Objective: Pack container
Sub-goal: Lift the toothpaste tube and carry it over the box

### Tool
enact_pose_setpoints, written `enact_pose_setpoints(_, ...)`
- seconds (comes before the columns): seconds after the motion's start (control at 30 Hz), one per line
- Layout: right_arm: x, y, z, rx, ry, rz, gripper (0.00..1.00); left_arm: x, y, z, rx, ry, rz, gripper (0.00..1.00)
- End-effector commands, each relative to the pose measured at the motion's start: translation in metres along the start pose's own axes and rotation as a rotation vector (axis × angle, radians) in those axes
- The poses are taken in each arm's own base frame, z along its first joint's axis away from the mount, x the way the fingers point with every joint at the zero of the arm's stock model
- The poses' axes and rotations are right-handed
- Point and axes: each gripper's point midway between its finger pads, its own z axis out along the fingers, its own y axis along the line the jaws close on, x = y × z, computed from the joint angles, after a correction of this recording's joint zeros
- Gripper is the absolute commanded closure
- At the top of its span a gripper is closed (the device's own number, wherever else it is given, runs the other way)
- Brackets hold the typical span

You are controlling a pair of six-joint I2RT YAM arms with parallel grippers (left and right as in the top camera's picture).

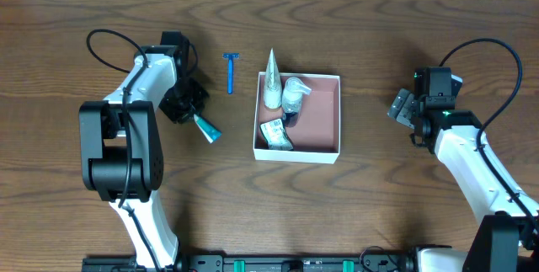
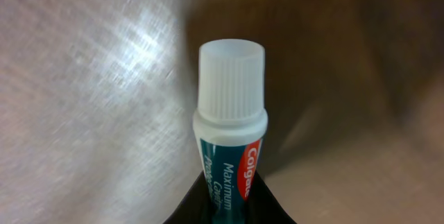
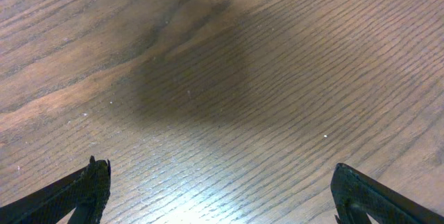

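Toothpaste (image 2: 229, 137) is sitting clamped in the left jaws, cap pointing outward — likely gripped for carrying to the container (image 1: 299, 156), lying at its three o'clock on the desk (image 1: 379, 19). Right jaws are hanging wide apart — probably keeping clear.

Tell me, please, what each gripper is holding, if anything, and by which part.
The left gripper holds the toothpaste tube by its body, below the cap; the right gripper is open and empty.

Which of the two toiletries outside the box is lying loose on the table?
The blue razor, lying alone left of the container. The other, the toothpaste tube, is clamped between the jaws of the left gripper.
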Motion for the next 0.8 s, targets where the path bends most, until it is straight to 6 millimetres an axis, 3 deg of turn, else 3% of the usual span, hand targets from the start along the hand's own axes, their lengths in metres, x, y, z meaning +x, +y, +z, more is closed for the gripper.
enact_pose_setpoints(0.0,-0.003,-0.005,0.000,0.022,-0.013,0.007,0.01,-0.010,-0.008,-0.038,0.045,-0.076,0.135,0.87)
enact_pose_setpoints(0.1,-0.003,-0.005,0.000,0.023,-0.013,0.007,0.01,-0.010,-0.012,-0.083,0.095,-0.145,0.214,0.87)
enact_pose_setpoints(0.23,-0.003,-0.005,0.000,0.022,-0.013,0.007,0.01,0.005,-0.022,-0.152,0.191,-0.274,0.334,0.87)
enact_pose_setpoints(0.33,-0.003,-0.005,0.000,0.023,-0.012,0.007,0.01,0.032,-0.035,-0.202,0.276,-0.393,0.434,0.86)
enact_pose_setpoints(0.47,-0.003,-0.005,0.000,0.022,-0.013,0.007,0.01,0.083,-0.060,-0.257,0.416,-0.536,0.585,0.86)
enact_pose_setpoints(0.6,-0.003,-0.005,0.000,0.022,-0.013,0.007,0.01,0.140,-0.089,-0.293,0.533,-0.645,0.745,0.86)
enact_pose_setpoints(0.77,-0.003,-0.005,0.000,0.022,-0.013,0.007,0.01,0.194,-0.119,-0.295,0.514,-0.748,0.889,0.85)
